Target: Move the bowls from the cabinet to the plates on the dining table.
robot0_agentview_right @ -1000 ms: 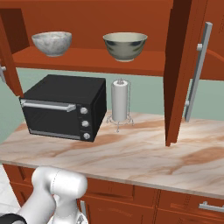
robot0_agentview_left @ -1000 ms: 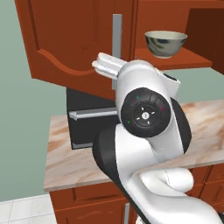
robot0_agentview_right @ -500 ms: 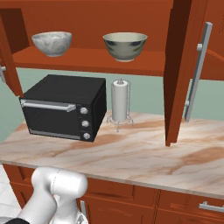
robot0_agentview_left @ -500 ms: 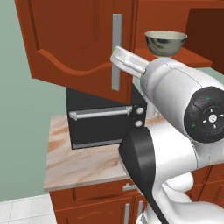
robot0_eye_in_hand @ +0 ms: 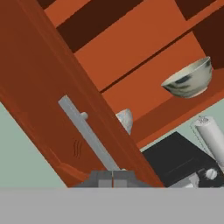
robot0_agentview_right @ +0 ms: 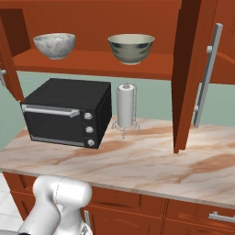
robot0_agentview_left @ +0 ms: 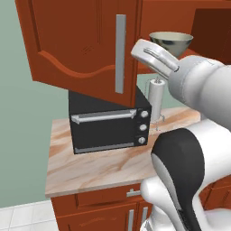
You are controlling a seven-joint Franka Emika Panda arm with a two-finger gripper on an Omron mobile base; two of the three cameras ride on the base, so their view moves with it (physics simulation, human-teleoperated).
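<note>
Pretty standard kitchen corner here: pale green wall (robot0_agentview_right: 151,96) behind a short counter (robot0_agentview_right: 151,165) with a beige-pink marble top veined in brown, sitting on red-brown drawer fronts (robot0_agentview_right: 197,215) with small grey handles. A black toaster oven (robot0_agentview_right: 69,112) sits on the left of the counter, a paper towel holder (robot0_agentview_right: 126,108) just beside it. White tiled floor (robot0_agentview_left: 22,216) lower left. Even, flat lighting.
</note>
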